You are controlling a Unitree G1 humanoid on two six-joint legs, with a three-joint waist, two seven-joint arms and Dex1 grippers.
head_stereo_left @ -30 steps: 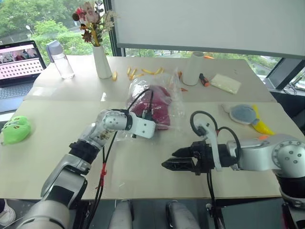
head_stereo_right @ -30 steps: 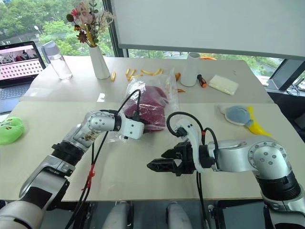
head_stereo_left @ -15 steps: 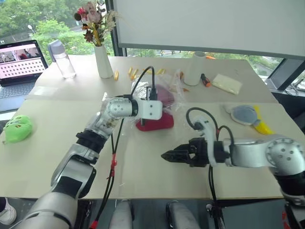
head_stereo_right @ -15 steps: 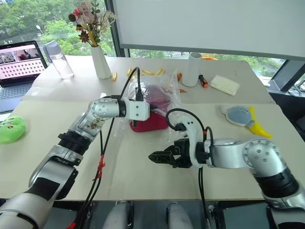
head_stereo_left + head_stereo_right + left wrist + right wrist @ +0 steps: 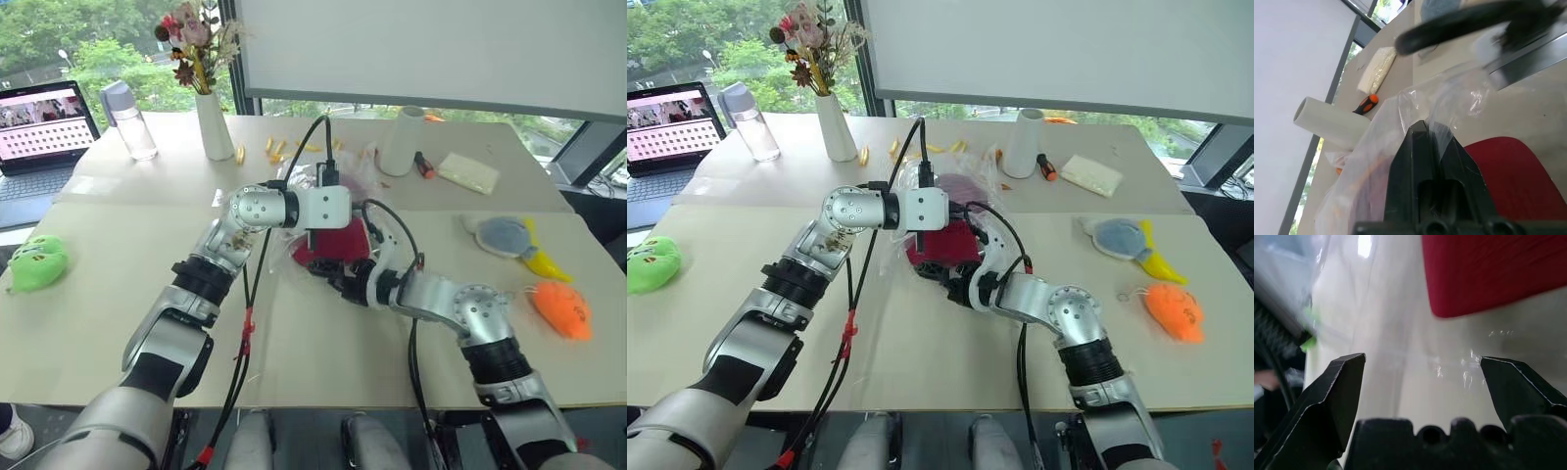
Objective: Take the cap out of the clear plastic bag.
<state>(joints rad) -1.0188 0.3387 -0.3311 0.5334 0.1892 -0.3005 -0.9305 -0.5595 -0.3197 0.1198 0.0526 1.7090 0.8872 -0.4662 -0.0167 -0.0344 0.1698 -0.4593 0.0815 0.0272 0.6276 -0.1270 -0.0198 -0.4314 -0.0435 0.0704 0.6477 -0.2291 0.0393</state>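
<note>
Beige table (image 5: 118, 313), red cap (image 5: 333, 247), crinkly clear bag (image 5: 1376, 147)

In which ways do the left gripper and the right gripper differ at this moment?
The left gripper is shut on the clear plastic bag, lifting its film; the right gripper is open and holds nothing. The left is above the cap; the right is low beside its brim. Both have black fingers.

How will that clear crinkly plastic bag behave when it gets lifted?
The clear crinkly plastic bag probably stays floppy: it drapes in wrinkles where the left end effector pinches it. Its glossy film looks slippery, so the dark red fabric cap may slide out.
</note>
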